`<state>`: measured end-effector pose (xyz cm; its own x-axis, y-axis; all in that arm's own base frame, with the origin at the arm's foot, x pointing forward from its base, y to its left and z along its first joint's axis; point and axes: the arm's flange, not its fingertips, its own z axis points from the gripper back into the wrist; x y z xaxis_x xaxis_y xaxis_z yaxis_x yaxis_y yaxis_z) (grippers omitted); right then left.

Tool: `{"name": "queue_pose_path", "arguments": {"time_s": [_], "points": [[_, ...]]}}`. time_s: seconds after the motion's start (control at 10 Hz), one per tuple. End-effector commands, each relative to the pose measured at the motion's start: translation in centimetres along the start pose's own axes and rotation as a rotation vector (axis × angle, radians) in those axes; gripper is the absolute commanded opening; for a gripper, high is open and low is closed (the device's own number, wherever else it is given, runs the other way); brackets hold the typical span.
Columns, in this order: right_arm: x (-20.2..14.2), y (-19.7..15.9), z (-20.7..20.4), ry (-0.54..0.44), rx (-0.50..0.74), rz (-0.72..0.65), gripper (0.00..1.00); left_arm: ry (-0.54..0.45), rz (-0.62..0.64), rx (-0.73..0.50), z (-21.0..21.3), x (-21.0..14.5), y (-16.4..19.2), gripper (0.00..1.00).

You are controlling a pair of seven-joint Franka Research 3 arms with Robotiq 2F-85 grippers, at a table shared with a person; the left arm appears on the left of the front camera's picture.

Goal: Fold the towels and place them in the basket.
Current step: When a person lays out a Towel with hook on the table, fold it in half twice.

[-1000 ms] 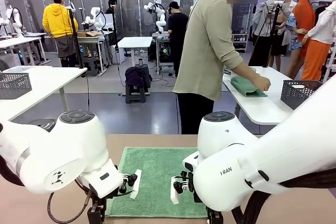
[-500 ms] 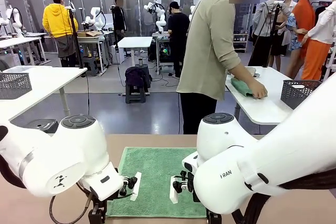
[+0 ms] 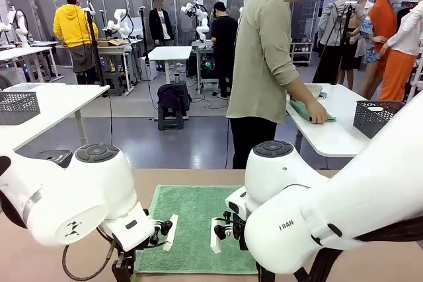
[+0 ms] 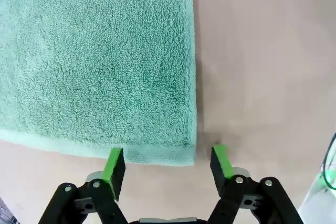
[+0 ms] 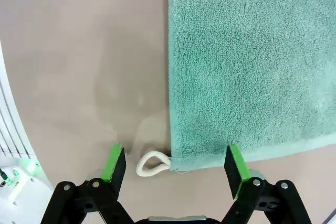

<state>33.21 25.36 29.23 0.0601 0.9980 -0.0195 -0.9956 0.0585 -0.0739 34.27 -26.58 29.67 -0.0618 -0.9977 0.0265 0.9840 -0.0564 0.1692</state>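
Mint green towel [image 3: 192, 209] lies flat on the tan table [image 4: 262, 51]. In the front view my own bulky white arm links cover parts of its left and right sides. On the far side, a person [image 3: 264, 64] is turned to a white side table [image 3: 330, 140], hands on a folded green cloth [image 3: 307, 111]. A dark mesh basket [image 3: 378, 118] sits at that table's right end, well apart from both pincers. A grey mesh basket [image 3: 16, 107] sits on a white table at left. Left gripper [image 4: 168, 156] is released, jaws apart, straddling one near corner: one green pad [image 4: 113, 163] at the hem, the other over bare table just past the side edge. Right gripper [image 5: 173, 163] is released too, straddling the other near corner, whose white loop [image 5: 152, 163] lies on the table between the pads.
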Motion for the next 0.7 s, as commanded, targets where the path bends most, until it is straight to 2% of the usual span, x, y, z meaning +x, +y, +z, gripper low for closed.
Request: {"name": "queue_pose_path", "arguments": {"time_s": [0.0, 0.1, 0.2, 0.3, 0.6], "points": [[-0.54, 1.0, -0.75, 0.02, -0.038, -0.013, 0.95, -0.005, 0.001, 0.021, -0.3, -0.76, -1.17, 0.83], [-0.61, 0.97, -0.82, 0.021, -0.031, -0.014, 0.95, -0.001, 0.001, 0.021, -0.3, -0.9, -1.16, 0.81], [-0.68, 0.95, -0.83, 0.021, -0.028, -0.017, 0.91, 0.005, 0.0, 0.025, -0.3, -1.05, -1.19, 0.66], [-0.73, 0.96, -0.88, 0.024, -0.031, -0.021, 0.75, 0.004, 0.0, 0.03, -0.26, -1.12, -1.21, 0.62], [-0.95, 0.94, -0.97, 0.026, -0.017, -0.044, 0.75, 0.007, 0.009, 0.036, -0.17, -1.56, -1.33, 0.62]]}}
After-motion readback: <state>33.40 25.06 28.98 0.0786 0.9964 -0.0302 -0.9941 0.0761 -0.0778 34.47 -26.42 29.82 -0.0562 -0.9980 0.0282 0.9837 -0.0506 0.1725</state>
